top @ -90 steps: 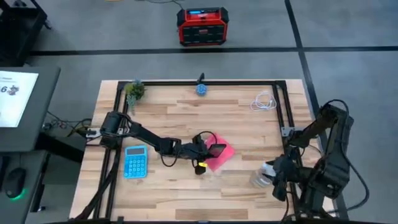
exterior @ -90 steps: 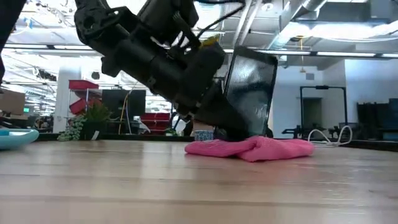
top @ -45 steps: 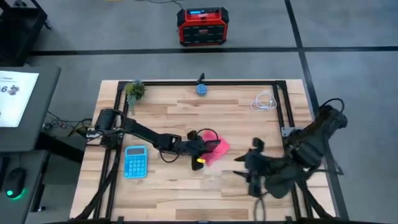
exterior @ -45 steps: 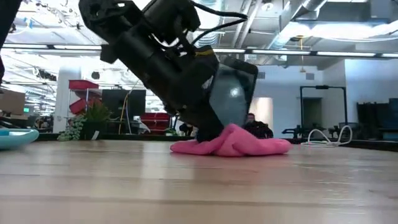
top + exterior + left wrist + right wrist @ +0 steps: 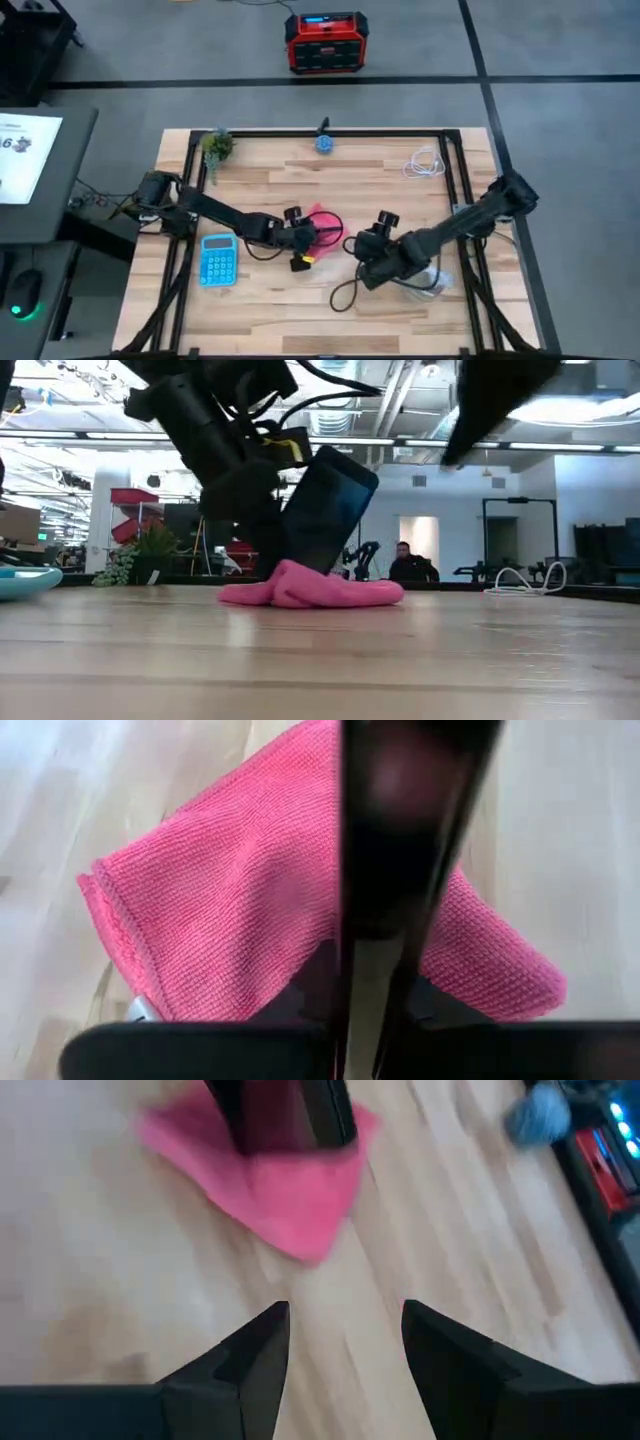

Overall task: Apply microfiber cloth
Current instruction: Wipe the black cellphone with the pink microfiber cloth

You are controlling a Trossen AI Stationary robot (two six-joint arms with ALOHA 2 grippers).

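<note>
Cloth (image 5: 310, 589) lies bunched, pink, under the tilted black phone (image 5: 327, 510)

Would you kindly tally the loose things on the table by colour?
Pink: 1, the cloth
Black: 1, the phone
Blue: 2, the calculator and the ball
Green: 1, the plant
White: 1, the cable
Clear: 1, the cup
Total: 7

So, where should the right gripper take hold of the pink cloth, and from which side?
Probably the free corner of the microfiber cloth nearest the open right gripper, coming low from that side. The phone, held by the left gripper, stands tilted on the cloth's middle.
</note>
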